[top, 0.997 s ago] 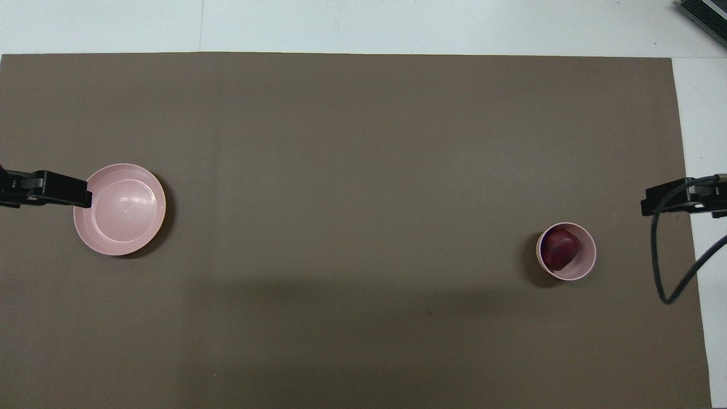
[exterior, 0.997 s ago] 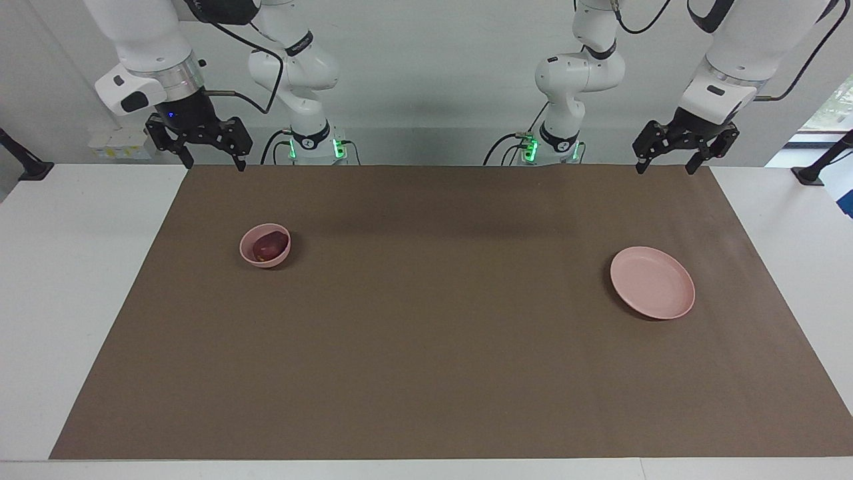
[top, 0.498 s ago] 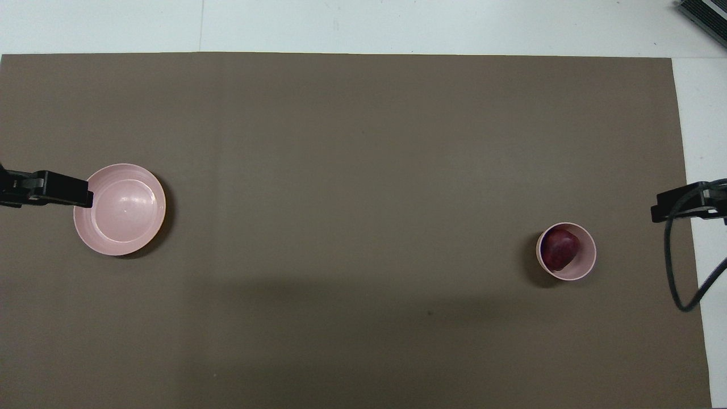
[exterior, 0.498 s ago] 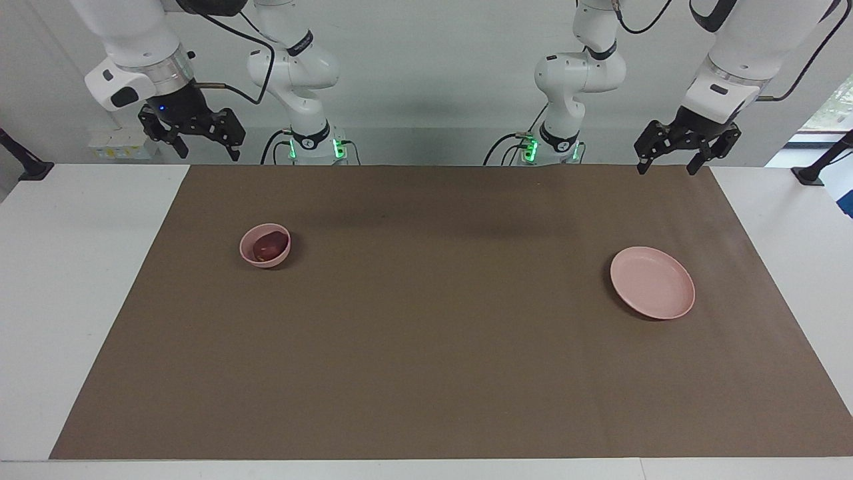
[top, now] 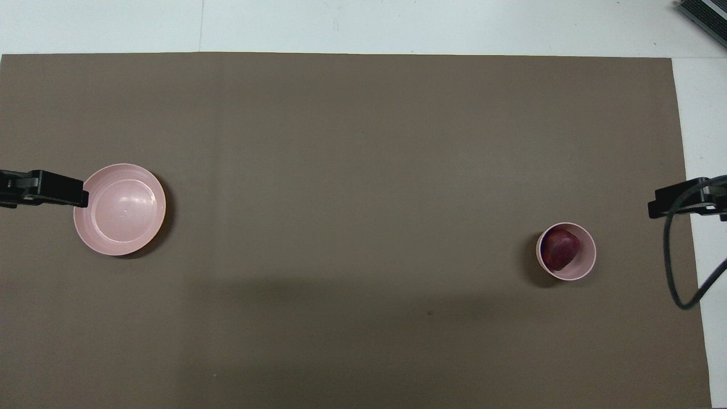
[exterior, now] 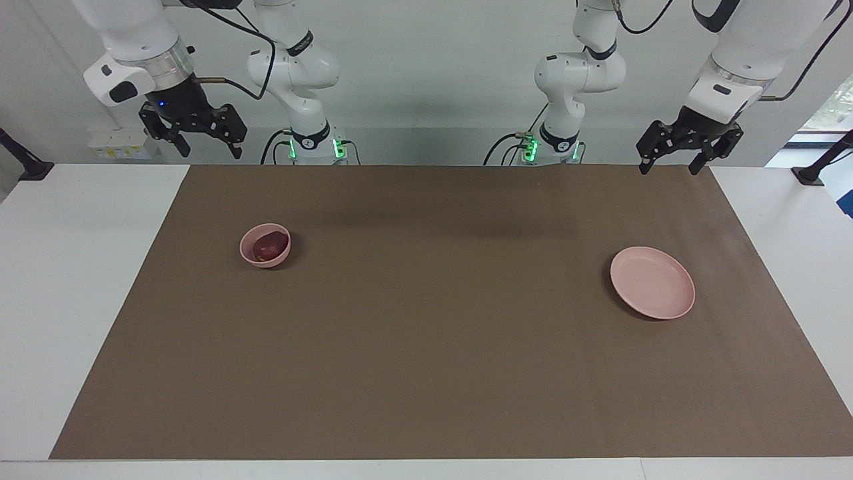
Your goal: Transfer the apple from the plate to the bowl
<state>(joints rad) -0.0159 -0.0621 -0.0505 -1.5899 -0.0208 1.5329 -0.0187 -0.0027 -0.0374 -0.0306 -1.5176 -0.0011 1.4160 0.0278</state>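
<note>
The dark red apple (exterior: 269, 246) lies inside the small deep pink bowl (exterior: 248, 256), toward the right arm's end of the table; both also show in the overhead view, the apple (top: 561, 249) within the bowl (top: 587, 267). The flat pink plate (exterior: 652, 291) sits empty toward the left arm's end and also shows in the overhead view (top: 119, 209). My right gripper (exterior: 208, 152) is open and empty, raised at the right arm's end of the mat. My left gripper (exterior: 668, 168) is open and empty, raised at the left arm's end of the mat.
A brown mat (exterior: 440, 333) covers most of the white table (exterior: 80, 280). The two arm bases (exterior: 313, 143) stand at the table's edge nearest the robots. A dark cable (top: 676, 272) hangs by the right gripper.
My right gripper has barely moved. My left gripper has barely moved. The apple, bowl and plate have not moved.
</note>
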